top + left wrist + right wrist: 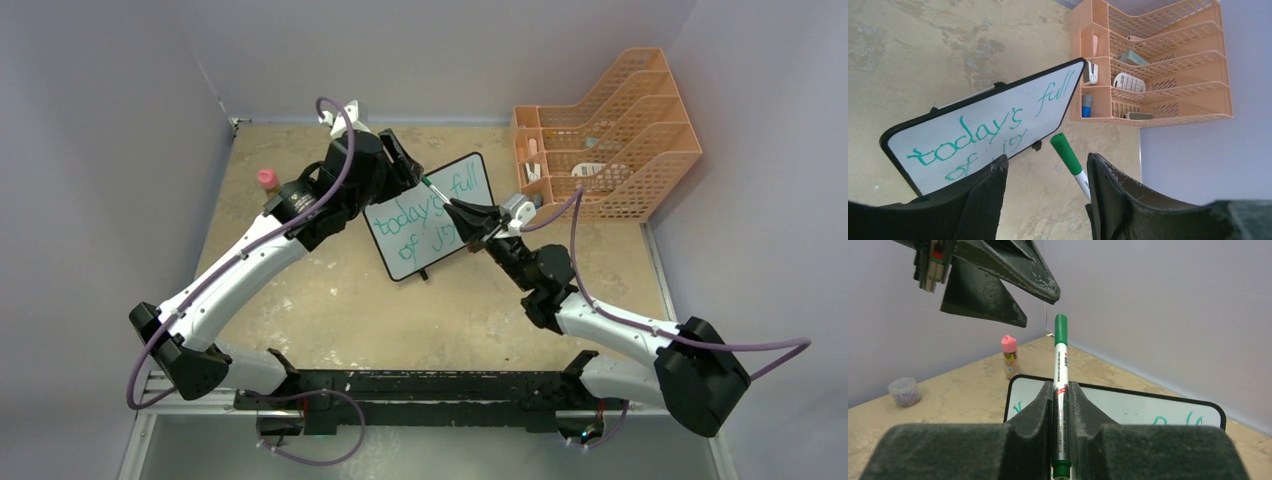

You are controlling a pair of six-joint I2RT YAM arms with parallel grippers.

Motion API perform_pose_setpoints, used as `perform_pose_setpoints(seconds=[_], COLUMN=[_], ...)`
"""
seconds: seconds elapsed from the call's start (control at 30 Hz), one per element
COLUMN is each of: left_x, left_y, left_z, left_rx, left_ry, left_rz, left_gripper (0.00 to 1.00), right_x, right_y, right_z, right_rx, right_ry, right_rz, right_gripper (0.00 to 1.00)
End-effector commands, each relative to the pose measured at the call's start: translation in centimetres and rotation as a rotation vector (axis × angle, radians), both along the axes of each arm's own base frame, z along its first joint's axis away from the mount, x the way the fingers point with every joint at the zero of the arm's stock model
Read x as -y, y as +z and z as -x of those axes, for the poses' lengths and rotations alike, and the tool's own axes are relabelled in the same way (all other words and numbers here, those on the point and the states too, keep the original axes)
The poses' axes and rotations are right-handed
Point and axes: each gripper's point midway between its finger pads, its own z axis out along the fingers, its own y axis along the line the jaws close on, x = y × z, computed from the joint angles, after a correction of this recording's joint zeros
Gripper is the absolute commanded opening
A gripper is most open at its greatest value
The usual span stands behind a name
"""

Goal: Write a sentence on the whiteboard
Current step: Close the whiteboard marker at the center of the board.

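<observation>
Pinching the marker (1061,360) in our right gripper (1060,392). Its long axis runs straight toward the left gripper (1046,160), whose fingers are spread just short of the green-capped end without clamping it. We judge left is the nearer arm to that end. The whiteboard (420,225) stands tilted mid-table just beyond, with green writing on it. The table (330,310) is mottled beige, the orange rack (610,130) sits far right, and the walls are close.
</observation>
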Motion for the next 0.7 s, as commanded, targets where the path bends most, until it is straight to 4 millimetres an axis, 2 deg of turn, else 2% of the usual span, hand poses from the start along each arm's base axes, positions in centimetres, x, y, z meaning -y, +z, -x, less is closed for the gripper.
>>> perform_pose_setpoints(seconds=[0.0, 0.23, 0.3, 0.43, 0.67], left_x=[1.4, 2.9, 3.0, 2.9, 2.4], left_y=[2.3, 2.1, 1.4, 0.1, 0.0], left_z=[-0.6, -1.0, -1.0, -0.9, -1.5], left_rx=[-0.005, -0.045, -0.072, -0.112, -0.102], left_ry=[0.005, -0.02, -0.015, 0.009, 0.058], left_rz=[0.208, 0.246, 0.251, 0.257, 0.273], left_gripper=[0.55, 0.5, 0.5, 0.49, 0.45], right_x=[0.7, 0.4, 0.4, 0.3, 0.1], right_y=[2.5, 2.2, 2.2, 2.2, 2.1], right_z=[0.5, 0.6, 0.6, 0.8, 1.1], right_rx=[0.102, 0.112, 0.114, 0.12, 0.125], right_ry=[-0.036, -0.07, -0.077, -0.09, -0.094], right_rz=[-0.036, -0.008, -0.011, -0.01, -0.007], right_gripper=[0.0, 0.0, 0.0, 0.0, 0.0])
